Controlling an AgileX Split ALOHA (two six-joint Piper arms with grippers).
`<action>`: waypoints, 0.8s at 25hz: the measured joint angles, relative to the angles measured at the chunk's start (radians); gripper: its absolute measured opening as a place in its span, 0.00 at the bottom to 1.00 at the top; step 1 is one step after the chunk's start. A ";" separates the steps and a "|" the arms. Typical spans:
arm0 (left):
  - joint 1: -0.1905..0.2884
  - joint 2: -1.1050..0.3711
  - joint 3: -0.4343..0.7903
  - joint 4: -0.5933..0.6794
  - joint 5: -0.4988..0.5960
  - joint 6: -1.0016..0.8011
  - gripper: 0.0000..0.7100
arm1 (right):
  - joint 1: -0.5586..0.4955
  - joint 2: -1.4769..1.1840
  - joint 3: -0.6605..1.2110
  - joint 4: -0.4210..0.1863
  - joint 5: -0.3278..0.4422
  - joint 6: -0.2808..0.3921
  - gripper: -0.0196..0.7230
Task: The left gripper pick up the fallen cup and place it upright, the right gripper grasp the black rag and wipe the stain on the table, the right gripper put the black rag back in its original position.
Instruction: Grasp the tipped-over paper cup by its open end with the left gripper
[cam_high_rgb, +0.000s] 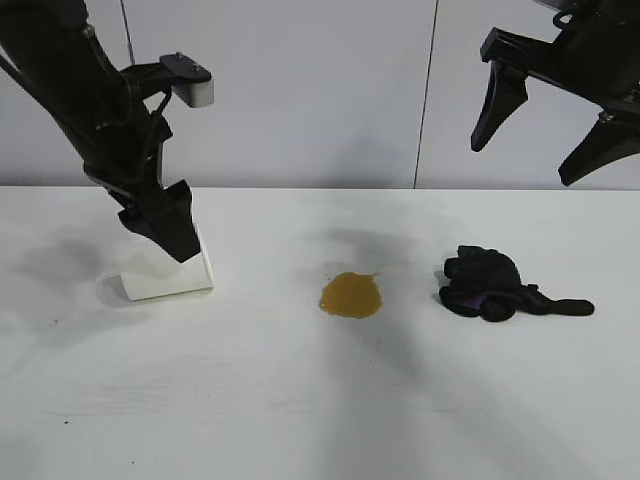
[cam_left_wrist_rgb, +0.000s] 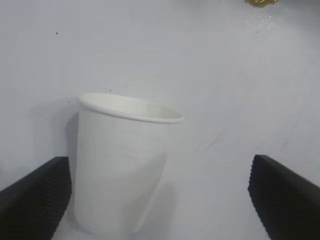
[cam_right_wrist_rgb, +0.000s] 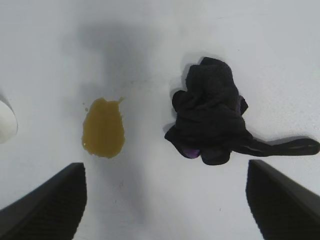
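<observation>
Two spread pincers: your left pincer (cam_high_rgb: 165, 225) straddles the fallen cup (cam_high_rgb: 168, 272) at left to grasp it; right pincer (cam_high_rgb: 548, 128) waits upper right.

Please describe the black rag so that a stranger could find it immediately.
On the white table, look toward the side below the raised right gripper. The black rag lies beside the stain: the only dark, bunched cloth, with a thin tail.
</observation>
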 joint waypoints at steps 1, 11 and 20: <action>0.000 0.009 -0.007 0.005 -0.007 0.001 0.98 | 0.000 0.000 0.000 0.000 0.001 0.000 0.84; 0.000 0.110 -0.028 0.056 -0.064 0.044 0.98 | 0.000 0.000 0.000 0.000 0.011 0.000 0.84; 0.000 0.162 -0.039 0.054 -0.108 0.045 0.96 | 0.000 0.000 0.000 0.000 0.014 0.000 0.84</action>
